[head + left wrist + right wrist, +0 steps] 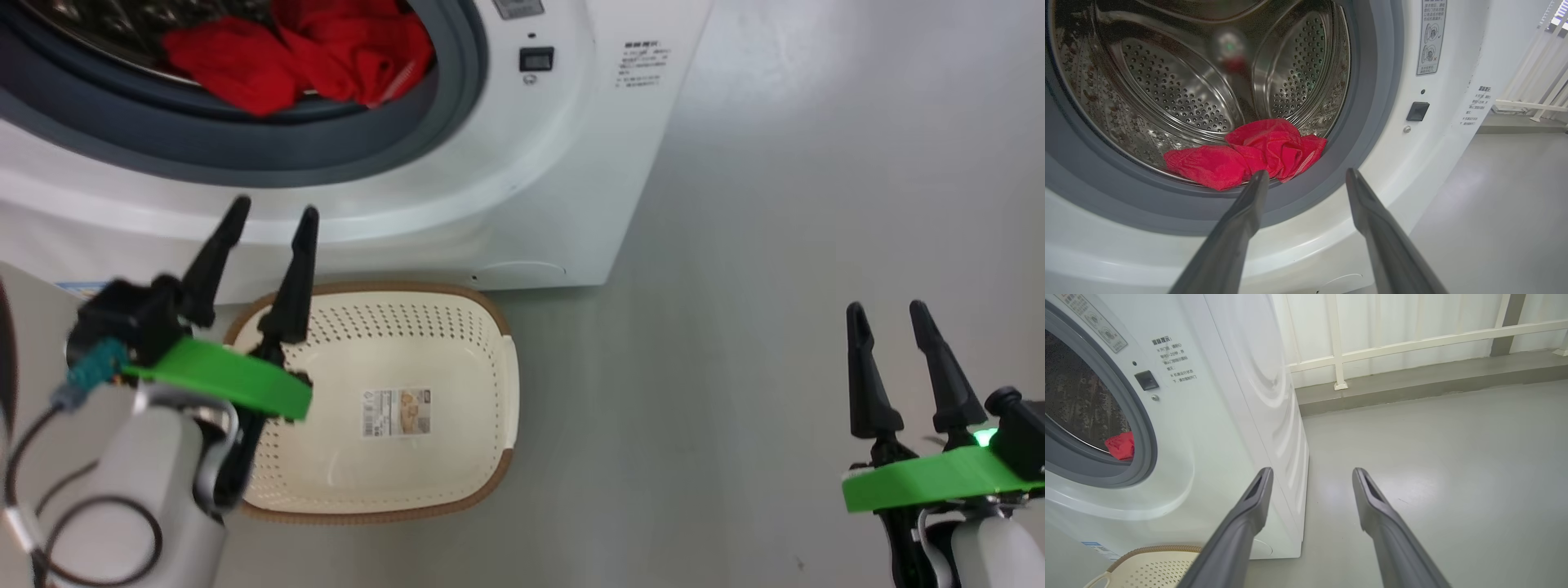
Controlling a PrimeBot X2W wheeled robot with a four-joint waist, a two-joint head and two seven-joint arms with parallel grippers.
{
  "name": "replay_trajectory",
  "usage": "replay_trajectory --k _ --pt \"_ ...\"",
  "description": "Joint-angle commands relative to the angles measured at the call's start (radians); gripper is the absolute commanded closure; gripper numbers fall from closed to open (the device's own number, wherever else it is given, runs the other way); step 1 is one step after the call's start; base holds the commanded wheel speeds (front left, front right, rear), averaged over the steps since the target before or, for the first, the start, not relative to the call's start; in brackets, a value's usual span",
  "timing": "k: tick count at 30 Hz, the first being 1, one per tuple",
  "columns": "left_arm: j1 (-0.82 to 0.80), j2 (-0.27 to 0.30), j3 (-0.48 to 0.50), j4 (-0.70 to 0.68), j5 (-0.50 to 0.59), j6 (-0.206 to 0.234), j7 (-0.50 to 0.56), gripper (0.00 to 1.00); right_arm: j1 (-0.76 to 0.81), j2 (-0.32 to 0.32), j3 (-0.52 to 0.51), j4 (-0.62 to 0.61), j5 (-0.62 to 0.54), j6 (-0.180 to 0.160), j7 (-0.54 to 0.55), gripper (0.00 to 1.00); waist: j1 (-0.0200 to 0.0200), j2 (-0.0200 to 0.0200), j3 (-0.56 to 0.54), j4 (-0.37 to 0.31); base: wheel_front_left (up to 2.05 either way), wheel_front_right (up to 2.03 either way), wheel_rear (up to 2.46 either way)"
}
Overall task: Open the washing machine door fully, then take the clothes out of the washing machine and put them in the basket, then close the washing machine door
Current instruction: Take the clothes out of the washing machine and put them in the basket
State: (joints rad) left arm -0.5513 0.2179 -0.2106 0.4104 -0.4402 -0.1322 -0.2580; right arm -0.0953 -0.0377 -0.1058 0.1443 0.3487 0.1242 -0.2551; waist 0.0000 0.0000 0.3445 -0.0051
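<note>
The white washing machine (522, 163) stands with its round mouth uncovered; its door is out of view. Red clothes (302, 57) lie bunched at the front lip of the steel drum, seen closer as clothes (1249, 153) and as a red scrap (1120, 446). The cream basket (490, 322) sits on the floor right in front of the machine, holding only a paper label. My left gripper (273, 216) is open, above the basket's left end, just short of the grey ring; it appears as the left gripper (1306, 177) pointing at the clothes. My right gripper (886, 309) is open over bare floor, far right.
Grey floor (775, 245) stretches right of the machine. A white railing (1412, 343) and a low ledge run behind it. A corner of the basket (1147, 563) lies below the machine's front. Dark cables loop near my left forearm (122, 490).
</note>
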Motion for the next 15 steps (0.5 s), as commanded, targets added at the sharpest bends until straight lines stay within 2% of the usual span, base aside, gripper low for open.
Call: replay_trajectory --k 1,9,15 --pt "-0.057 0.046 0.019 0.007 -0.009 0.002 -0.004 0.0 -0.032 -0.013 0.03 -0.029 0.011 0.007 -0.007 0.0 0.0 0.0 0.061 -0.041 0.0 0.0 0.0" --pt "-0.311 0.11 -0.051 0.213 -0.048 0.002 -0.004 0.0 -0.084 -0.013 0.045 -0.038 0.04 0.007 -0.007 0.0 0.0 0.0 0.159 -0.098 0.0 0.0 0.0" --pt "-0.475 0.136 -0.125 0.37 -0.091 0.002 -0.004 0.0 -0.11 -0.013 0.055 -0.045 0.05 0.007 -0.007 0.0 0.0 0.0 0.215 -0.124 0.0 0.0 0.0"
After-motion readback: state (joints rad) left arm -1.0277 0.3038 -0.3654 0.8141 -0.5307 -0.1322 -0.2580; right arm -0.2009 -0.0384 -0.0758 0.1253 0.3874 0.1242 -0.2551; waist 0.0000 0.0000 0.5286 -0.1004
